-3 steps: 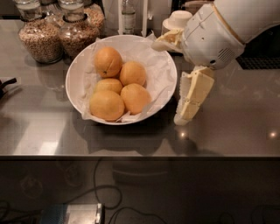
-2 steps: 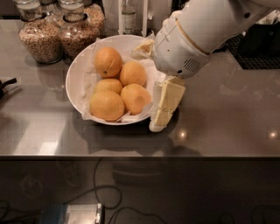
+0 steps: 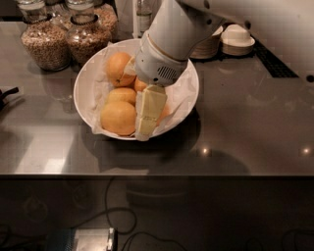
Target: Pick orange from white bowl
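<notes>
The white bowl (image 3: pixel 84 78), wide and lined with crinkled paper, sits at the middle of the steel counter with several oranges in it. Three oranges show on the left: one at the back (image 3: pixel 119 66), one in the middle (image 3: pixel 121 94) and one at the front (image 3: pixel 117 117). My gripper (image 3: pixel 146 120) hangs cream-coloured from the white arm (image 3: pixel 169 44), above the bowl over its right half, to the right of the front orange. It covers the right-hand oranges; one shows only as a sliver (image 3: pixel 165 112). I cannot tell whether it touches any fruit.
Two glass jars of grain (image 3: pixel 45 41) (image 3: pixel 88 41) stand behind the bowl at the back left, with a bottle (image 3: pixel 143 14) behind it. Stacked plates with small upturned white bowls (image 3: pixel 237 39) stand at the back right. A dark object (image 3: pixel 7 95) sits at the left edge.
The arm has swung left from beside the bowl's right rim to over the bowl. The gripper now hangs above it over the right-hand oranges. The oranges have not moved.
</notes>
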`<state>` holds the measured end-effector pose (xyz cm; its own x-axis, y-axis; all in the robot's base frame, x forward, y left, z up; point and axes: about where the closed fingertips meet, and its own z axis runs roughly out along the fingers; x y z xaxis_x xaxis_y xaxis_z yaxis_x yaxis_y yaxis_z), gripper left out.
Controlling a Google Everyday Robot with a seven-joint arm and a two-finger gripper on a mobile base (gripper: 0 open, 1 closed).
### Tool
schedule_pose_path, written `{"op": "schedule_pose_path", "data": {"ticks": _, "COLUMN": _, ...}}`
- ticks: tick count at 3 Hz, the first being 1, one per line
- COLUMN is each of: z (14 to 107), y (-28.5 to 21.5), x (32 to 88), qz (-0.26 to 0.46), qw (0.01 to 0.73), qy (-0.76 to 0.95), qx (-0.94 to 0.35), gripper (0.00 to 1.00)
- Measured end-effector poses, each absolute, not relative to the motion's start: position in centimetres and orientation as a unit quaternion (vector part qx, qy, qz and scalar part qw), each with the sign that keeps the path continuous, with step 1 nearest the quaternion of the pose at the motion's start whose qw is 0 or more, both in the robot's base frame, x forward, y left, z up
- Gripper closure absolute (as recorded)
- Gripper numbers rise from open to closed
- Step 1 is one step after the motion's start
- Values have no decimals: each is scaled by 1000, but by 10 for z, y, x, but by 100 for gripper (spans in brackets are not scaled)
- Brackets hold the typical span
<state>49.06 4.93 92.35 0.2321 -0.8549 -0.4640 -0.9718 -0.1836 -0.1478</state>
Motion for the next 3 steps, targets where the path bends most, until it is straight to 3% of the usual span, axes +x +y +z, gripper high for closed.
{"op": "schedule_pose_path", "data": {"ticks": 2, "z": 937, "y": 85, "x": 542, "qz": 171, "qw": 183, "qy": 624, "qx": -740, "gripper": 0}}
{"op": "schedule_pose_path", "data": {"ticks": 3, "z": 939, "y": 85, "x": 543, "qz": 169, "qw": 185, "qy": 625, "qx": -740, "gripper": 0}}
